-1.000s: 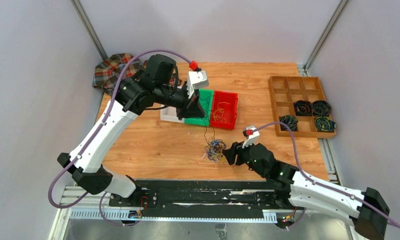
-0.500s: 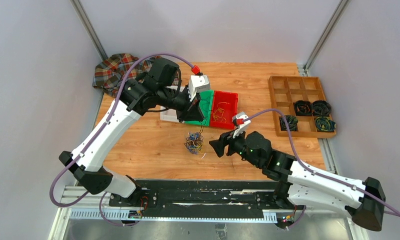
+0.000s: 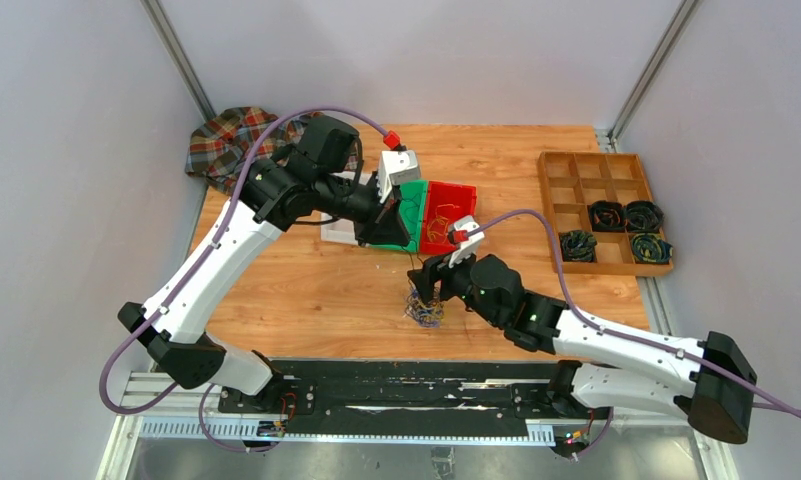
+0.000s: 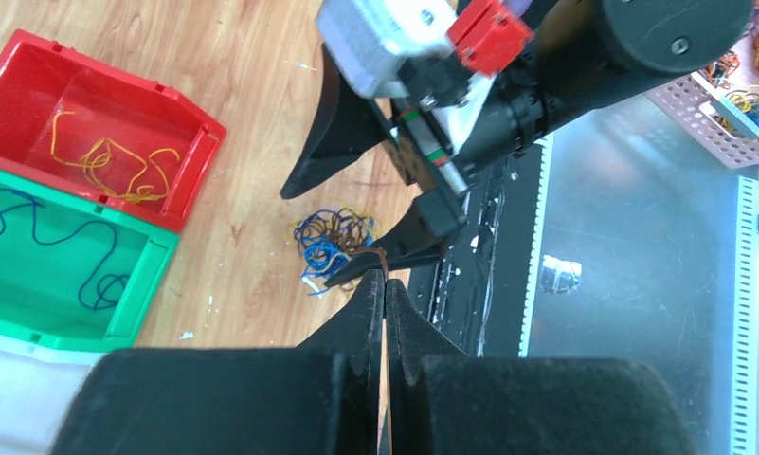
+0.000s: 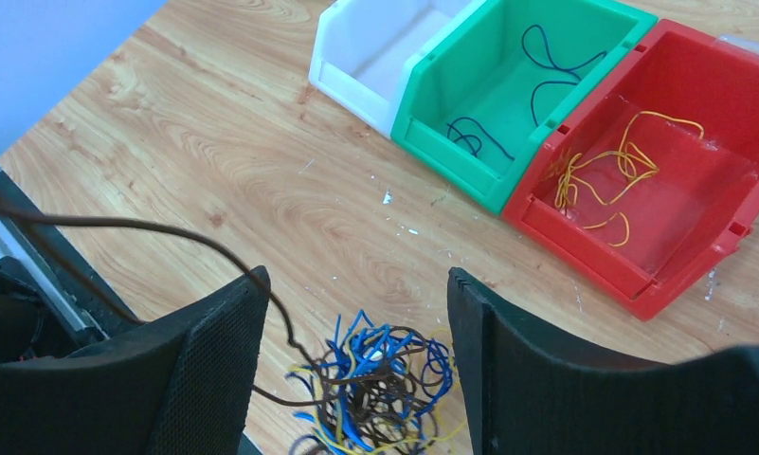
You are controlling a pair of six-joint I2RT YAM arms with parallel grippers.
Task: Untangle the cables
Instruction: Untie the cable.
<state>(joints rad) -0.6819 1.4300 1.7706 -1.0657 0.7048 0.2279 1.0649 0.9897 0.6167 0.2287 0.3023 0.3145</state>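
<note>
Wood tabletop [image 3: 296, 290] had the cables [image 3: 425, 308] mostly in one clump hanging above it, with only a few strands in the green bin [image 5: 446, 161] and red bin [image 5: 584, 251], so I'd say most of it was left. Left gripper [image 3: 406, 240] pinched a brown strand [image 5: 119, 224] out of the clump and right gripper [image 3: 428, 290] hung wide open over it; bare wood leftward, bins close behind.

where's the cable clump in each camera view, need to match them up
Top external: clump hanging over the table, low centre.
Left wrist: clump near centre, right of the bins.
Right wrist: clump at bottom centre, inside the open right gripper.
Shared landmark: red bin, which is in all three views.
</note>
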